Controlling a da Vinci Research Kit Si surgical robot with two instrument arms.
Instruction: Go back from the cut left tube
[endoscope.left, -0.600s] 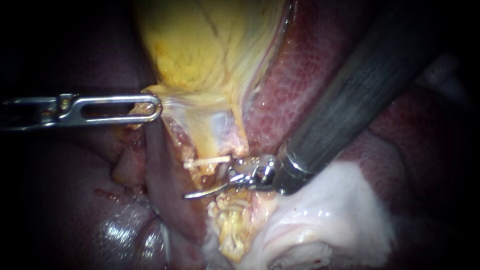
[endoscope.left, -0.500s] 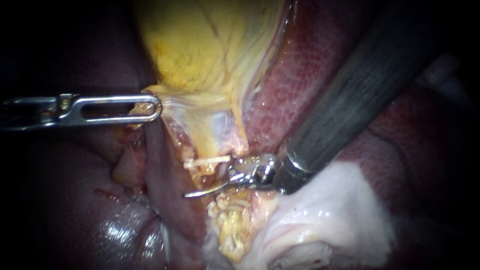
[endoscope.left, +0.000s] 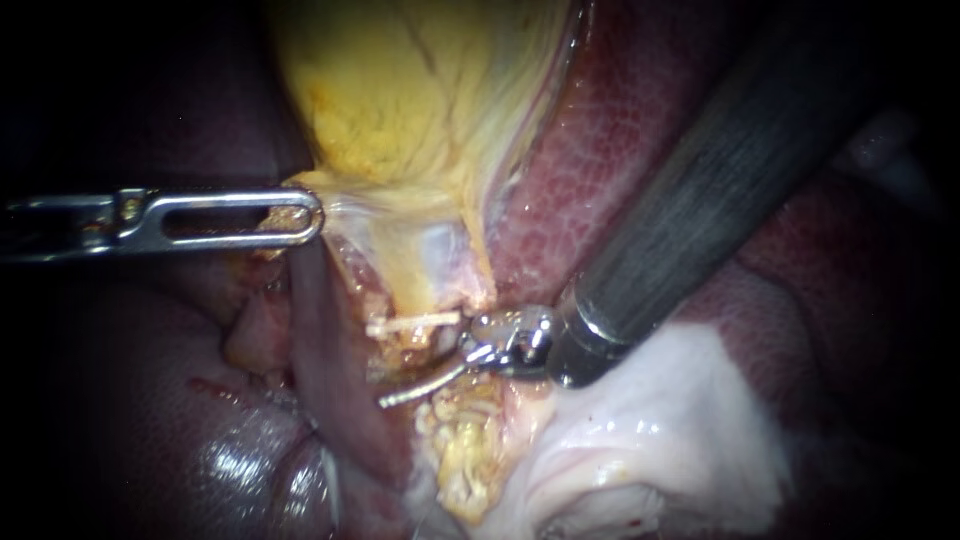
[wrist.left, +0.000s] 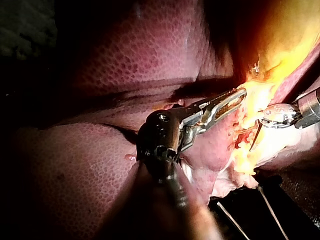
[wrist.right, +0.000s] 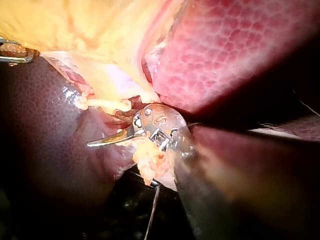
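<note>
Jaws: your right instrument (endoscope.left: 400, 394) partly open, empty, beside the clip (endoscope.left: 412, 322); left instrument (endoscope.left: 312, 216) clamped on gallbladder (endoscope.left: 400, 90); retreat not yet done.

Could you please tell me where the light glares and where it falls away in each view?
Endoscope view: wet glints on the liver, the borders sink into black, and the left instrument sits half in gloom. Left wrist view: the gallbladder is washed out by glare. Right wrist view: the right instrument has its shaft in shadow, a highlight at its joint.
</note>
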